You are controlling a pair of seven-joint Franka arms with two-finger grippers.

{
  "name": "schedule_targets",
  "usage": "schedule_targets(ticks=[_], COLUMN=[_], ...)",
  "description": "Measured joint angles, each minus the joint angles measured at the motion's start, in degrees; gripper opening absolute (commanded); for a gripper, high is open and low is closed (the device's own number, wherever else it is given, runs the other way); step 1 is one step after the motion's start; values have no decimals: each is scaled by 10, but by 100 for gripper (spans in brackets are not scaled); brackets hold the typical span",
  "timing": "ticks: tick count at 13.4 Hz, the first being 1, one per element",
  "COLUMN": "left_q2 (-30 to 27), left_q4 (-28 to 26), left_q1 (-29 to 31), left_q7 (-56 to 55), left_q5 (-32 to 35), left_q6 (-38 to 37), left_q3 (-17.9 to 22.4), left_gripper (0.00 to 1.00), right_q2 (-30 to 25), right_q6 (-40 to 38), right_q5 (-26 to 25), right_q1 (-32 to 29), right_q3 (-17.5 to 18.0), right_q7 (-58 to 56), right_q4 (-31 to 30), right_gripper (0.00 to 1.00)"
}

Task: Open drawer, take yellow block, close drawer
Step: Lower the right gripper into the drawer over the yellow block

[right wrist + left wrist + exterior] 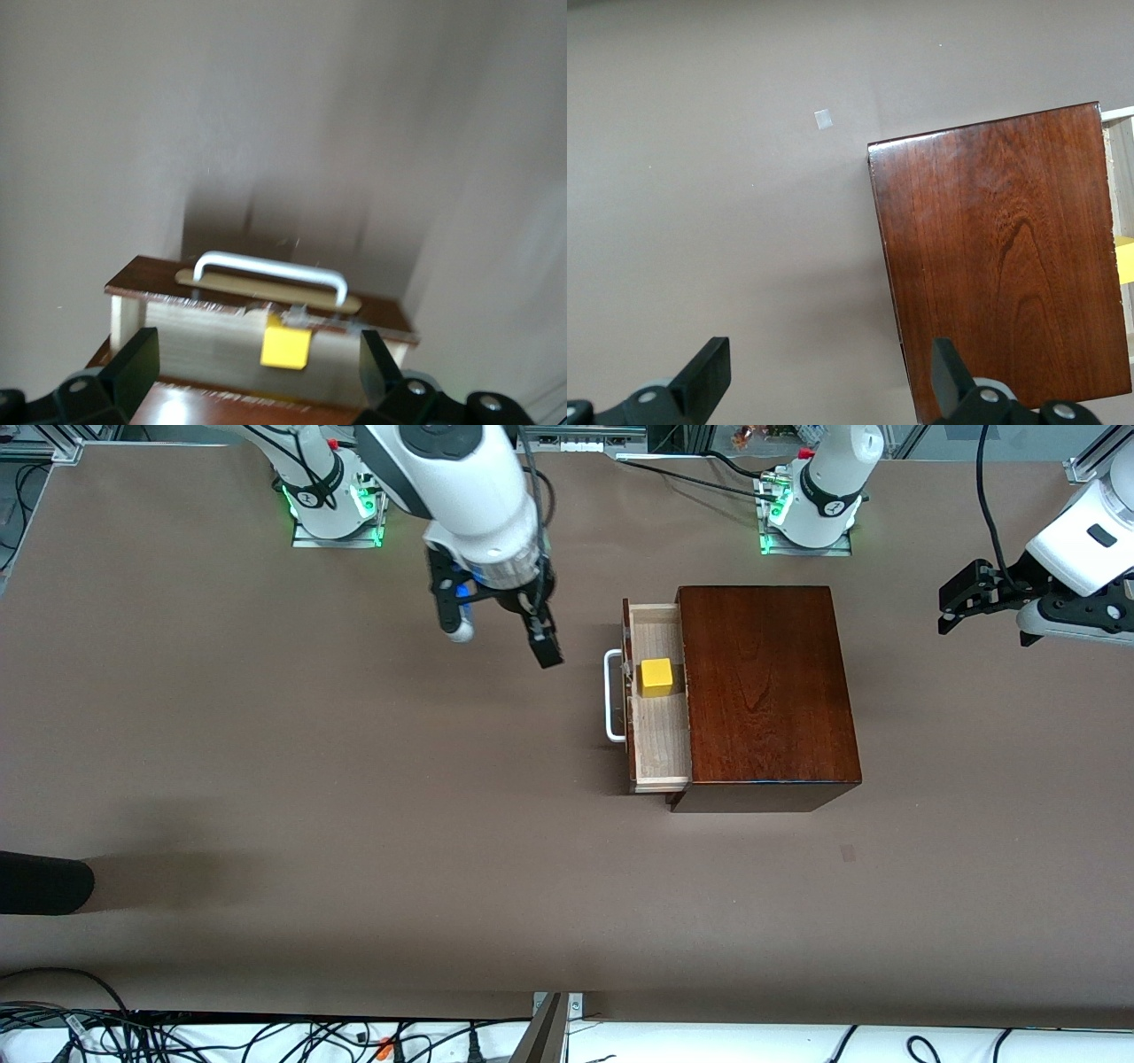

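The drawer (660, 700) of the dark reddish-brown glossy wooden box (762, 691) stands pulled out, its pale light-wood floor on show and its white U-shaped bar handle (612, 695) pointing toward the right arm's end of the brown table (354, 824). Inside that open drawer sits the small bright yellow cube (656, 677), resting on the pale floor close to the drawer's front panel, touched by nothing.

The right gripper (500, 638) hangs in the air over bare table just beside the handle, toward the right arm's end, fingers spread apart and holding nothing. From the right wrist view, the handle (270, 274) and the yellow cube (285, 343) sit framed between the two dark fingertips (133, 363).

The left gripper (966, 607) waits over the table well apart from the wooden box, toward the left arm's end, fingers parted and empty. Its wrist view looks down on the box's glossy top (1005, 257), with a sliver of yellow (1125, 261) showing at the drawer's edge.
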Motion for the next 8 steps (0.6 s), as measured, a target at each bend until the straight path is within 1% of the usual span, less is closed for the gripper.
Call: schedule_targets(ticks=[3, 8], left_q2=[1, 5], left_q4=[0, 5], left_q1=[-4, -5], left_q7=[0, 0], left_q5=[0, 0], left_q6=[0, 0], left_q3=[-1, -5], left_gripper=[100, 100], right_q2=[56, 147], right_q6=[51, 107], right_q5=[-9, -77], right_q1=[28, 88], right_q3=[-1, -4], right_q7=[83, 174], right_q4=[35, 82], right_gripper=[100, 100])
